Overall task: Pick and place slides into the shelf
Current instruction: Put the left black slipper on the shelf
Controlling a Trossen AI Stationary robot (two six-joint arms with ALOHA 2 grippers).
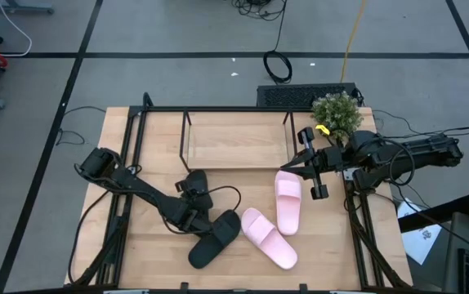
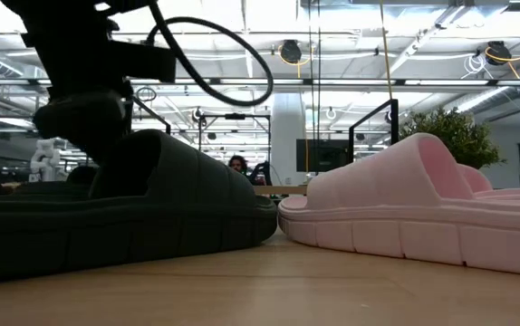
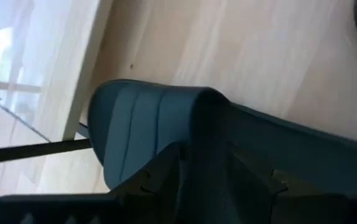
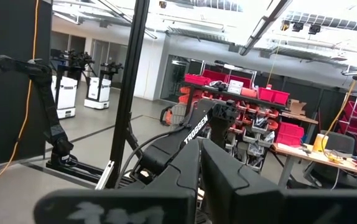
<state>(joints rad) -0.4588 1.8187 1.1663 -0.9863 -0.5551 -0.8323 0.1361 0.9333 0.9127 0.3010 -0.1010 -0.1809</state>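
While the left gripper sits low on a black slide, the shelf waits empty.
I cannot tell if the left gripper pinches the slide; the right gripper, pressed together, hangs above a pink slide. The other black slide and pink slide lie near the front of the surface. They look light, squishy and bendy, so grab the wide strap.
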